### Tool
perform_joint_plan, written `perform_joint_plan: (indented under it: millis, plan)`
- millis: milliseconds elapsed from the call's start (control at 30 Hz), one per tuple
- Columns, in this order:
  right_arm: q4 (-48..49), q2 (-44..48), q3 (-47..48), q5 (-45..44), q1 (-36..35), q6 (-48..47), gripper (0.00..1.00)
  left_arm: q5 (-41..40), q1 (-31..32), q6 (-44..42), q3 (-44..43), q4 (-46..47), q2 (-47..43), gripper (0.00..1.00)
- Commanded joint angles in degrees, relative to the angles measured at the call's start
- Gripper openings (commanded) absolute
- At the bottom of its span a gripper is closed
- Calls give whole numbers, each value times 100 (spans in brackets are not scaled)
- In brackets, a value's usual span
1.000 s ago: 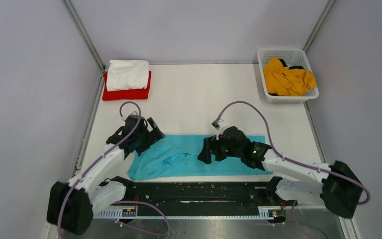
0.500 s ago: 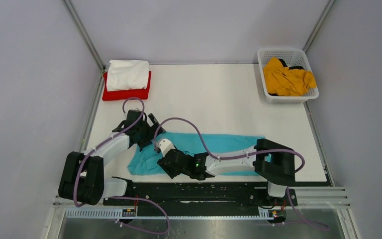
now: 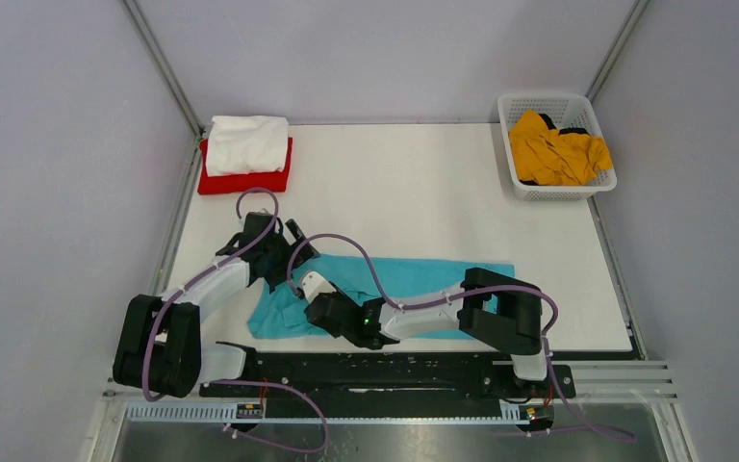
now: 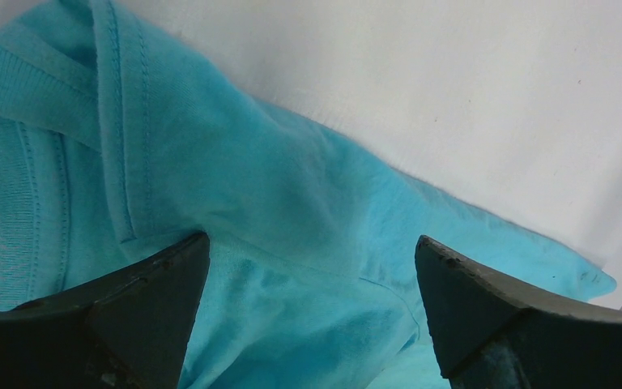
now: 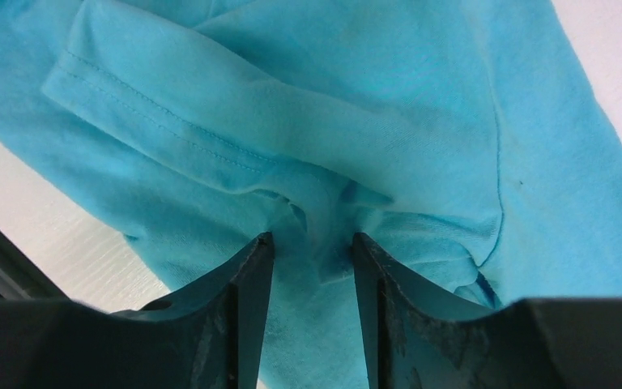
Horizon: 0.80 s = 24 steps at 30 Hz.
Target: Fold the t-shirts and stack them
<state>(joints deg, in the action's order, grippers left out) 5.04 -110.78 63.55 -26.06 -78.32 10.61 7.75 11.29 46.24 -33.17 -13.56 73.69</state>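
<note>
**A:** Entry one, turquoise t-shirt. Location?

**B:** Near edge of the desk, just beyond the arm bases. Laid flat toward the right, rumpled and bunched at the left end.

**A:** Appearance?

**B:** Soft plain knit, evenly turquoise. Ribbed collar band and double-stitched seams in the left wrist view. A stitched sleeve hem folded across the body in the right wrist view. Not yet folded, by the look of it.

**A:** Right end effector. State?

**B:** Part open around a raised pleat of the turquoise cloth, not yet pinched between both fingers just below that sleeve hem. Extended far across to the left end of the garment. Probable reason: to lift and draw out the bunched part, ready for a flat fold.

**A:** Left end effector?

**B:** Released, spread wide, nothing between. Poised low over the collar and shoulder area at the far left of the cloth. Likely placed for a second hold opposite the right one.

**A:** Remaining stock?

**B:** White t-shirt, folded, on top of red t-shirt, far left corner. Presumably the finished stack, set well apart from the work area. Mustard yellow t-shirt, crumpled in white lattice basket, far right corner. Awaiting a turn, by judgement.
</note>
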Motion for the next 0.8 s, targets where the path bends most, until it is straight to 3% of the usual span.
perform_joint_plan:
  millis: [0,333,567,767]
  plan:
    - [52,-109,238,-498,1,-8,47,-236,-65,-167,12,-130,-157,99]
    - [68,100,63,-812,25,61,43,-417,-93,-267,-2,-270,-186,99]
    - [234,489,-183,10,26,197,48,-422,-101,-325,-35,-290,-177,99]
    - [320,388,-127,217,74,232,50,-423,-101,-374,-19,-302,-199,99]
